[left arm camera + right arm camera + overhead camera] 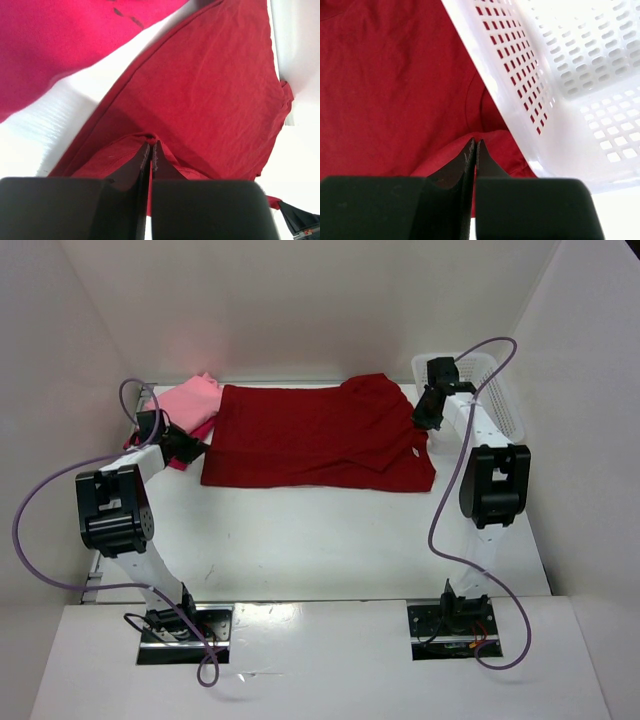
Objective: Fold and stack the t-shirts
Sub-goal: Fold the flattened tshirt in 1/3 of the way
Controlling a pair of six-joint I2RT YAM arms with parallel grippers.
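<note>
A dark maroon t-shirt (320,435) lies spread flat across the back of the table. My left gripper (197,449) is shut on a fold of its left edge (151,144). My right gripper (428,421) is shut on its right edge (475,143), close to the sleeve. A light pink t-shirt (190,397) lies folded at the back left. The bright crimson-magenta t-shirt (50,45) lies under it, only an edge showing in the top view. The maroon cloth (215,85) fills most of the left wrist view and lies flat with light wrinkles.
A white plastic mesh basket (497,390) stands at the back right, its wall (580,75) right beside my right gripper. White walls close in the table on three sides. Purple cables loop beside both arms.
</note>
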